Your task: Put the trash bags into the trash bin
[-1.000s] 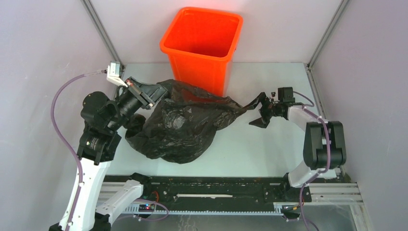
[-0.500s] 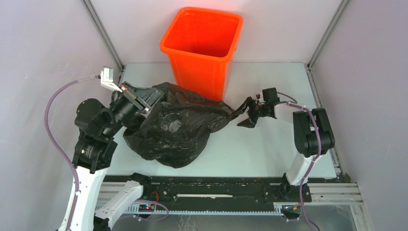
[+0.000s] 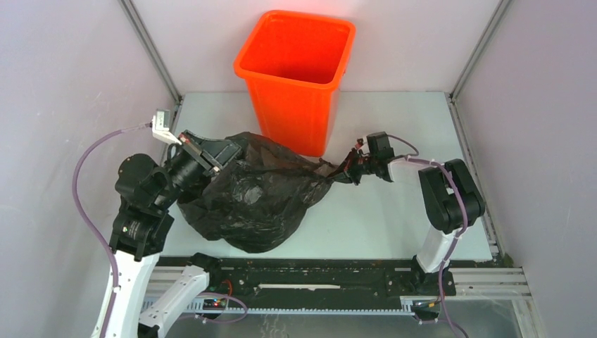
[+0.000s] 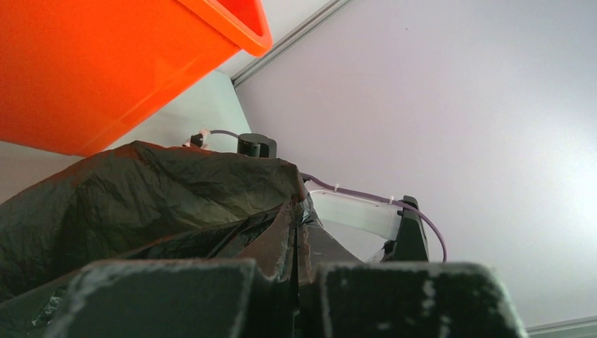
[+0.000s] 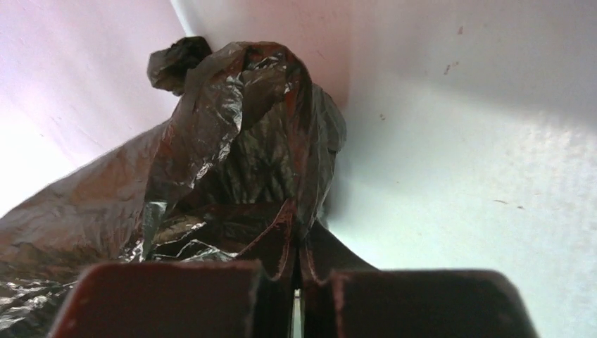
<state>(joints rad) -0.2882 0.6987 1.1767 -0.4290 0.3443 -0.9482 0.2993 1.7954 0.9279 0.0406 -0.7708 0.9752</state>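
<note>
Both arms' jaws are clamped on opposite ends of the trash bag (image 3: 253, 201) beside the trash bin (image 3: 288, 105).

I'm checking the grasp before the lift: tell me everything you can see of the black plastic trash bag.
The large black bag of thin, glossy, crinkled plastic film hangs over the pale table, outside and just in front of the tall orange plastic bin. It looks slightly see-through. The left pincer is shut on its upper left edge; the right pincer is shut on a stretched tail at its right end.
</note>
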